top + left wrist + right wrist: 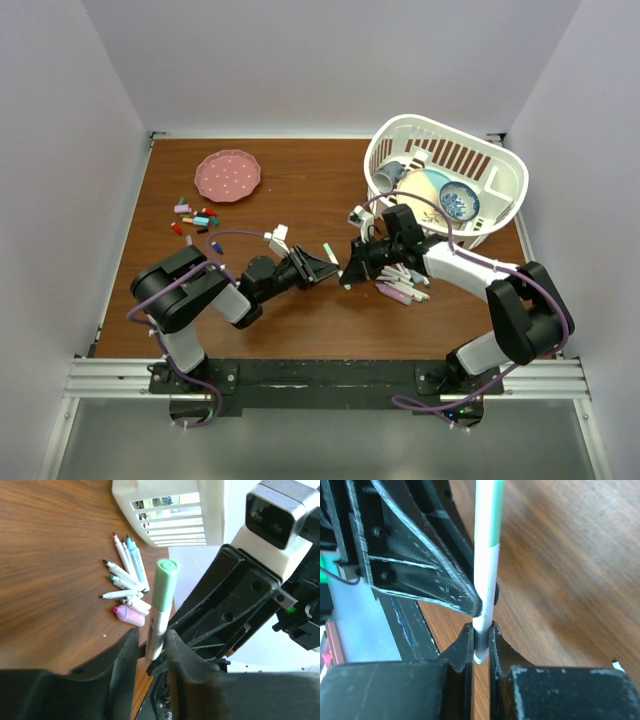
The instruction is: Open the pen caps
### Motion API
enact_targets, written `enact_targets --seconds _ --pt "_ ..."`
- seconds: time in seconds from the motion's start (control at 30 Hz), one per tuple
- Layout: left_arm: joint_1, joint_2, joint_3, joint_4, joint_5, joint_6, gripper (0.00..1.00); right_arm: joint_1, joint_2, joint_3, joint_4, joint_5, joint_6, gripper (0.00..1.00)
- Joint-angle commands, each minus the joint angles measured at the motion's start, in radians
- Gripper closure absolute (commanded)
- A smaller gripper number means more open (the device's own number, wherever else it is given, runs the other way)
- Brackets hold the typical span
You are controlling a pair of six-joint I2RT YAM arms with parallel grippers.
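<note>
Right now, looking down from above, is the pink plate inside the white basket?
No, the pink plate lies on the table, well to the left of the white basket.

No letters, numbers or brand marks are readable, also not on the green pen (164, 592) or the basket (210, 510).
</note>
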Motion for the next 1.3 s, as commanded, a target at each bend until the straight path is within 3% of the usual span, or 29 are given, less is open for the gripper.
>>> enact_targets --seconds 0.0,0.1,0.2,0.47,0.53,0.57,0.63,0.67,0.7,0.8,0.87,0.9,1.0,1.1,1.17,1.23,1.27 --pt "0.004 -0.079 -0.037 0.454 -0.02 0.084 0.52 0.016 -0.016 0.047 -0.031 -0.068 -0.082 1.0" --pt "0.019 -0.143 -0.039 0.371 -0.017 0.143 0.43 0.015 -0.015 0.07 -0.105 -0.128 -0.18 1.0" --pt "0.033 -0.189 -0.026 0.314 -0.006 0.187 0.41 0.013 -0.004 0.09 -0.185 -0.18 -0.307 1.0" --pt "0.035 -0.227 -0.005 0.241 0.013 0.218 0.47 0.013 0.002 0.099 -0.217 -0.222 -0.354 1.0" --pt "0.036 -0.218 -0.002 0.242 0.02 0.215 0.53 0.013 0.001 0.101 -0.217 -0.22 -0.354 1.0" --pt "0.038 -0.215 0.0 0.244 0.026 0.212 0.68 0.012 0.002 0.101 -0.219 -0.22 -0.354 1.0" --pt "0.042 -0.202 0.015 0.238 0.04 0.204 0.8 0.013 0.002 0.101 -0.22 -0.216 -0.354 1.0" --pt "0.045 -0.197 0.018 0.242 0.052 0.198 0.96 0.013 0.004 0.101 -0.223 -0.214 -0.358 1.0" --pt "0.045 -0.192 0.02 0.242 0.053 0.192 1.0 0.013 0.004 0.101 -0.226 -0.213 -0.363 1.0" --pt "0.053 -0.191 0.02 0.241 0.058 0.186 1.0 0.013 0.005 0.101 -0.229 -0.219 -0.375 1.0" --pt "0.048 -0.194 0.024 0.225 0.064 0.192 1.0 0.012 0.013 0.104 -0.222 -0.242 -0.372 0.66" --pt "0.045 -0.191 0.038 0.219 0.069 0.195 1.0 0.013 0.024 0.105 -0.216 -0.26 -0.363 0.38" --pt "0.007 -0.159 0.081 0.216 0.084 0.198 1.0 0.013 0.047 0.113 -0.174 -0.3 -0.321 0.33" --pt "-0.022 -0.119 0.096 0.256 0.073 0.181 1.0 0.012 0.048 0.114 -0.157 -0.309 -0.294 0.36" --pt "-0.024 -0.109 0.101 0.251 0.069 0.179 1.0 0.013 0.025 0.099 -0.131 -0.313 -0.266 0.5" --pt "-0.022 -0.114 0.103 0.242 0.067 0.187 1.0 0.004 0.001 0.087 -0.09 -0.316 -0.239 0.72" --pt "-0.021 -0.117 0.101 0.233 0.066 0.187 1.0 0.001 -0.004 0.079 -0.084 -0.313 -0.228 1.0"
